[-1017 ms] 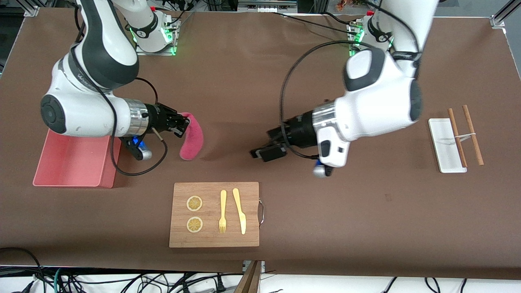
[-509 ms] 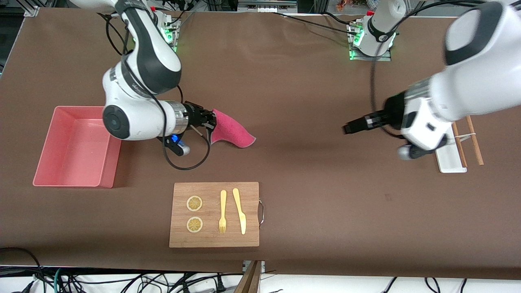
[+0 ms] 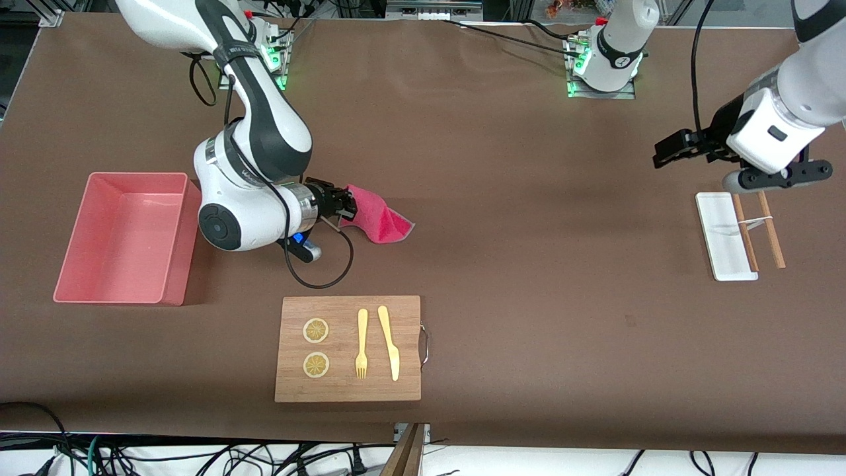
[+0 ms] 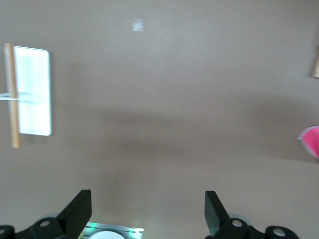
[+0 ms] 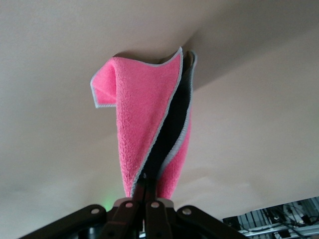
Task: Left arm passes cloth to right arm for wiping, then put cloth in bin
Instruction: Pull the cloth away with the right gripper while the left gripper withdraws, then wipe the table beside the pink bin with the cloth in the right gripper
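The magenta cloth [image 3: 382, 218] hangs folded from my right gripper [image 3: 349, 210], which is shut on one edge of it. Its free end lies on the brown table between the bin and the table's middle. In the right wrist view the cloth [image 5: 144, 119] runs out from the closed fingertips of that gripper [image 5: 145, 191], with the grey back showing in the fold. The salmon-pink bin [image 3: 69, 291] stands at the right arm's end, with nothing in it. My left gripper [image 3: 664, 153] is open and holds nothing, up over the table near the white tray. The left wrist view shows that gripper [image 4: 148, 211] with its fingers wide apart.
A wooden board [image 3: 403, 383] with two lemon slices, a yellow fork and a knife lies nearer the front camera than the cloth. A small white tray [image 3: 720, 244] with two chopsticks [image 3: 769, 221] lies at the left arm's end and shows in the left wrist view [image 4: 32, 89].
My right gripper carried the cloth away from the bin toward the table's middle and lowered it onto the table. My left arm swung away to its own end, by the white tray.
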